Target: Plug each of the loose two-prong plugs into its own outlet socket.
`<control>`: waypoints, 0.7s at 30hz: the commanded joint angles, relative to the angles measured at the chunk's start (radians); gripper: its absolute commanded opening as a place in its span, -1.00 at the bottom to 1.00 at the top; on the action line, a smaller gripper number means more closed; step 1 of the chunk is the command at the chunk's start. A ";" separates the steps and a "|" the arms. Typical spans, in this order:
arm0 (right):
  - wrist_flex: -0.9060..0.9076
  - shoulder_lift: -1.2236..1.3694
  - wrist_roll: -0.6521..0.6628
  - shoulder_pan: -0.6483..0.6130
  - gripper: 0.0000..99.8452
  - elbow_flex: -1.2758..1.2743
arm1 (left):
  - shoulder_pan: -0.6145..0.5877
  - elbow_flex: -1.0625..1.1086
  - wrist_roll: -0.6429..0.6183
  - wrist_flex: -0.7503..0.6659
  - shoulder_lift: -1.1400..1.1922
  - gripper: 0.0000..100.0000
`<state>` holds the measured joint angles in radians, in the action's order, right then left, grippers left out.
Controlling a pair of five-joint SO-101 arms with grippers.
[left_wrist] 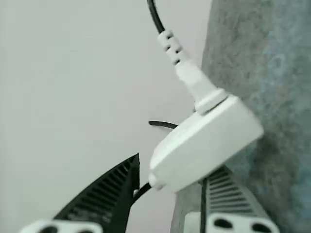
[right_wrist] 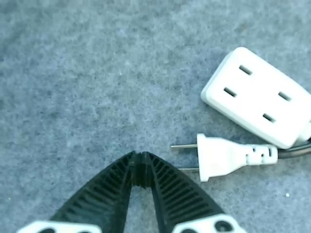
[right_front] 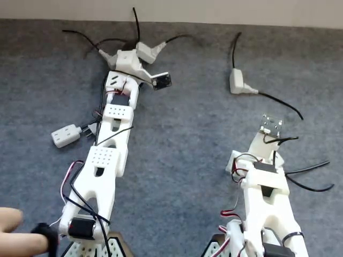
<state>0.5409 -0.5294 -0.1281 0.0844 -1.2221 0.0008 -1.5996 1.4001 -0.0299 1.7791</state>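
My left gripper point(left_wrist: 170, 187) is at the far edge of the carpet by the wall, open, and a white plug block point(left_wrist: 204, 141) on a black cord lies across its fingertips. From above, that block point(right_front: 146, 52) sits just past the left gripper point(right_front: 135, 58). My right gripper point(right_wrist: 141, 167) is shut and empty, low over the carpet. Just beyond its tip lies a loose white two-prong plug point(right_wrist: 223, 156), prongs bare, beside a white outlet block point(right_wrist: 262, 97) with two free sockets. From above, that outlet block point(right_front: 233, 159) peeks out beside the right arm.
Another white outlet block point(right_front: 65, 136) lies left of the left arm with a white plug point(right_front: 89, 129) by its end. A white plug point(right_front: 237, 81) on a black cord rests at the far right. Black cords fan out near the wall.
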 commanded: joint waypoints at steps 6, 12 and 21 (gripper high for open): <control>-0.016 -0.021 -0.011 0.005 -0.98 0.015 | -0.039 -0.064 0.029 -0.037 -0.234 -0.61; -0.016 -0.021 -0.011 0.005 -0.98 0.015 | -0.159 -0.062 -0.126 0.164 -0.417 -0.62; -0.016 -0.021 -0.011 0.005 -0.98 0.012 | -0.254 -0.062 -0.170 0.338 -0.479 -0.62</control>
<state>0.5409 -0.5294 -0.1281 0.0844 -1.2221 -0.2524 -1.6103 1.2405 0.2509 1.3878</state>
